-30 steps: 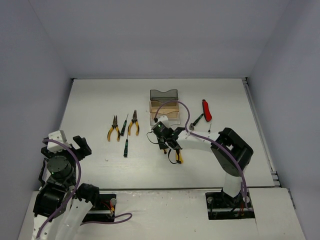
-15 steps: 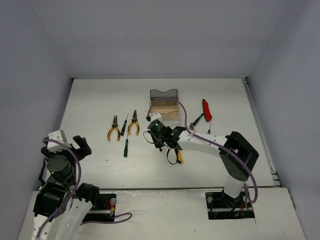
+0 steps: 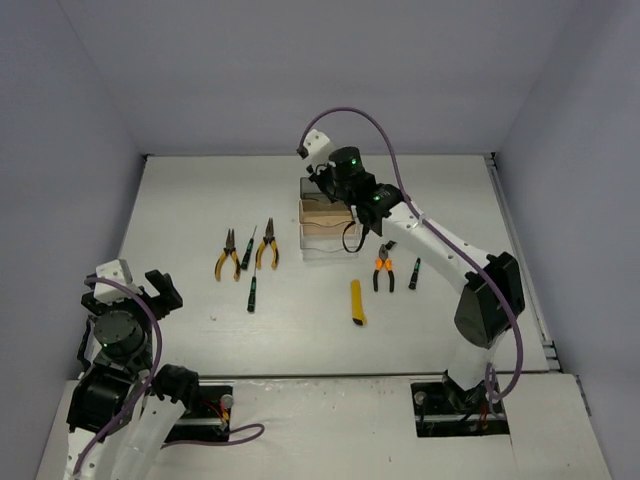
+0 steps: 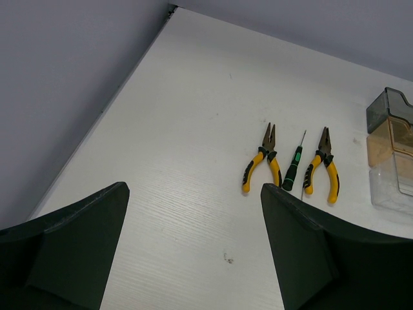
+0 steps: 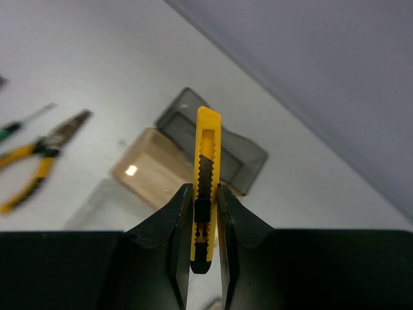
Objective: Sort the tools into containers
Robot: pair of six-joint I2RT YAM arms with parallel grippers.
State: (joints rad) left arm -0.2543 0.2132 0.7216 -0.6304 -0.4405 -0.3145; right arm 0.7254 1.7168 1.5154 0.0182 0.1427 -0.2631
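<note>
Pale grey walls enclose a white table [image 3: 180, 200] on three sides. At 12 o'clock from the table's middle, the row of three containers [image 3: 325, 238] is overhung by the right gripper [image 5: 205, 194], whose jaws are clamped on a yellow utility knife [image 5: 206, 148] pointing outward. In the wrist view, the grey bin [image 5: 248, 158] is seen farthest behind the knife, the amber bin [image 5: 145, 169] next and the clear bin [image 5: 97, 203] nearest.

The step in hand is judged to be delivery of this knife. A bin must be chosen, and the knife lowered over it and released.

Unsorted on the table are a second knife [image 3: 357, 303] at 5 o'clock of the bins, orange pliers [image 3: 383, 273], a screwdriver [image 3: 414, 272] beside them, and yellow pliers [image 3: 228, 258] at 9 o'clock. Open room is widest at 9 o'clock, and the back wall stands near at 12 o'clock. The left gripper [image 3: 130, 290] is held at 9 o'clock, jaws wide apart and empty.
</note>
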